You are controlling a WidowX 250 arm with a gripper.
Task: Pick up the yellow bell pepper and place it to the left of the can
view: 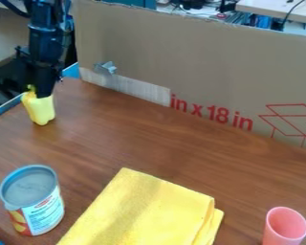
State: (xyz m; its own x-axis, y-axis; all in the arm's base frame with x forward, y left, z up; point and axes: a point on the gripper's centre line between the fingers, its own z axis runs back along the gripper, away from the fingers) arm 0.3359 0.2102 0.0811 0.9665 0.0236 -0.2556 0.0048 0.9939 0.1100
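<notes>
Red lettering reading "in x 18 in" runs across a cardboard panel behind the wooden counter, beside a red line drawing. The printed label on a can bears text too small to read.

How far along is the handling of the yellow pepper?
Nothing looks finished. In hand: the gripper is at the top of the yellow pepper; a firm grip can't be confirmed. Left: probably its release; the can, folded cloth and pink cup sit apart from it.
</notes>
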